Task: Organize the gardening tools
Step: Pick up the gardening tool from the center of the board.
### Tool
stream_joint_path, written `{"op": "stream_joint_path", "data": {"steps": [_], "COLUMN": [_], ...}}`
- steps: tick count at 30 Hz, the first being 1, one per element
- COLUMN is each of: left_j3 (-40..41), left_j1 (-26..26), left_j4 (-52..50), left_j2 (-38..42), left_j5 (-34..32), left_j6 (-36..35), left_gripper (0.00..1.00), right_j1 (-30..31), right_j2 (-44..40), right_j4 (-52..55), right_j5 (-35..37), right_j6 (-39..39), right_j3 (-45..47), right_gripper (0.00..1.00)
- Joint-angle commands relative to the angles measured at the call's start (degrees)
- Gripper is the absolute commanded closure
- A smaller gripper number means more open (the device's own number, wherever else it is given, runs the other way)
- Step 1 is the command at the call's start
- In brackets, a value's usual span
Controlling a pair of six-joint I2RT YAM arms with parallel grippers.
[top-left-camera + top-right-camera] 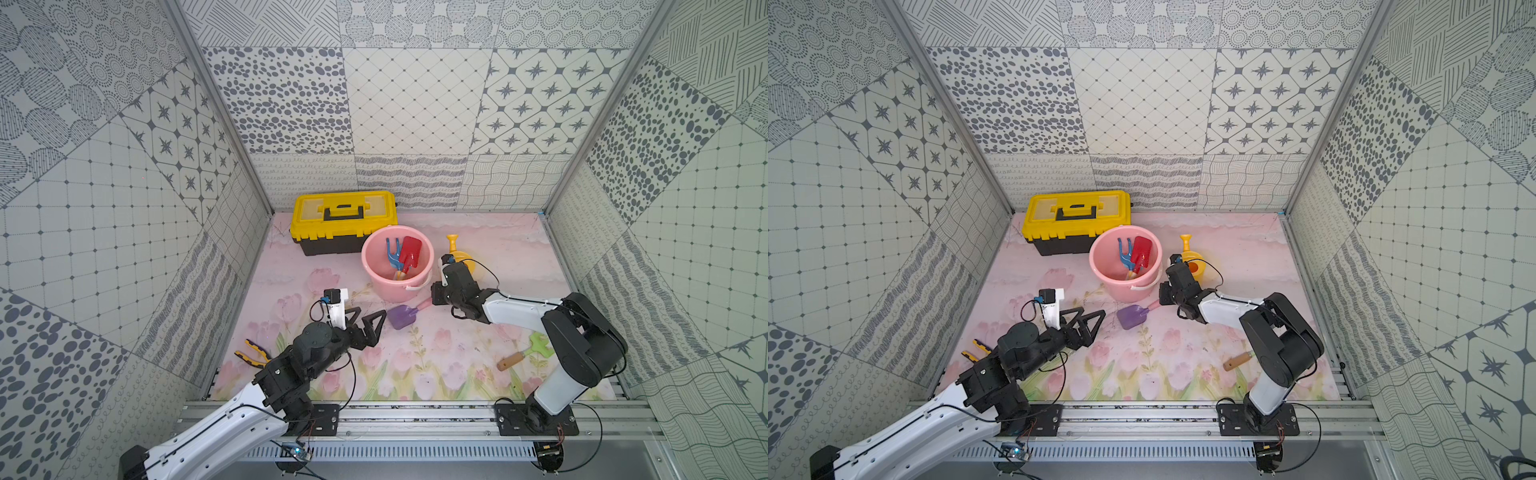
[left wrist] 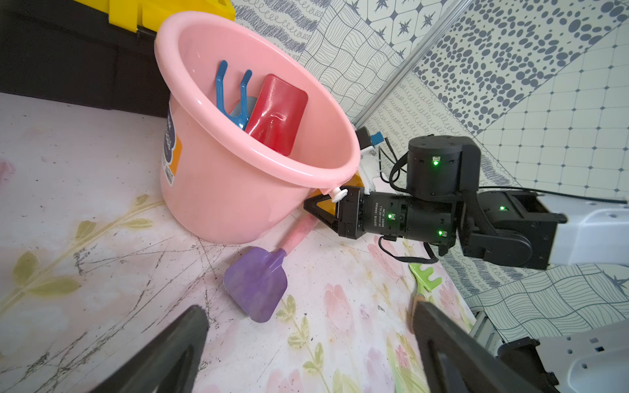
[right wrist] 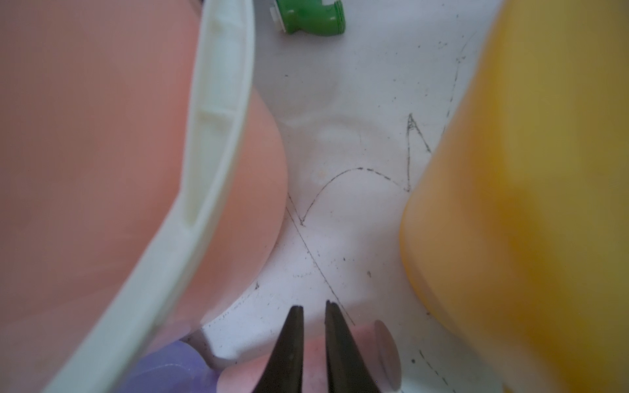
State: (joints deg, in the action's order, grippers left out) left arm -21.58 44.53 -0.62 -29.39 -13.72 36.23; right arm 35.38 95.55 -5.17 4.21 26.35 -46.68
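Observation:
A purple spade [image 1: 401, 316] with a pink handle [image 3: 238, 377] lies on the mat in front of the pink bucket [image 1: 365, 249]. My right gripper [image 1: 432, 298] is low beside the bucket, slightly open just over that pink handle near its end. A blue rake [image 1: 391, 251] and a red spade [image 1: 411, 251] stand inside the bucket. A light green rake [image 1: 525, 353] with a wooden handle lies at the right, partly hidden by the right arm. My left gripper [image 1: 372, 311] hovers open just left of the purple blade, holding nothing.
A yellow toolbox [image 1: 340, 216], lid closed, stands behind the bucket. A yellow watering can [image 1: 457, 249] is close behind the right gripper. Yellow-and-black pliers [image 1: 251, 353] lie by the left wall. The bucket's white bail [image 3: 211, 170] hangs near the right gripper.

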Motion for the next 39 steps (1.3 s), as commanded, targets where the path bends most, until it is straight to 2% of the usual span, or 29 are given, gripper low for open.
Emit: {"op": "stream_joint_path", "data": {"steps": [1,12,21,26,31,34,36,39], "left_j3": [-0.4,-0.4,-0.3,-0.3,-0.2,-0.2,-0.2,-0.2], "left_j1": [0.0,0.1,0.1,0.1,0.0,0.1,0.1,0.0], "left_j4": [1.4,1.3,1.3,1.2,1.1,1.1,1.1,1.2], "left_j2": [0.1,0.2,0.5,0.5,0.8,0.7,0.7,0.6], "left_j5": [-0.5,-0.8,-0.8,-1.2,-1.4,-1.4,-1.4,-1.4], "left_j6": [-0.2,-0.1,0.0,-0.1,0.0,0.0,0.0,-0.1], "left_gripper": [0.01,0.01,0.01,0.01,0.00,0.01,0.01,0.01], "right_j1": [0.1,3.2,8.8,13.0,15.1,15.3,15.3,15.0], "right_j2": [-0.4,-3.3,-11.4,-14.6,-14.8,-14.7,-15.9,-18.5], "right_j4": [1.2,3.4,3.3,5.0,5.9,8.5,8.8,7.9], "right_j5": [-0.9,0.9,1.4,-0.3,-3.7,-1.9,-0.1,1.9], "right_j6": [0.0,0.1,4.5,5.3,4.2,1.8,-0.6,-2.9], "right_j3": [1.5,3.2,11.5,12.3,12.7,12.6,12.8,13.1], "right_gripper": [0.83,0.85,0.85,0.84,0.73,0.62,0.51,0.43]}}
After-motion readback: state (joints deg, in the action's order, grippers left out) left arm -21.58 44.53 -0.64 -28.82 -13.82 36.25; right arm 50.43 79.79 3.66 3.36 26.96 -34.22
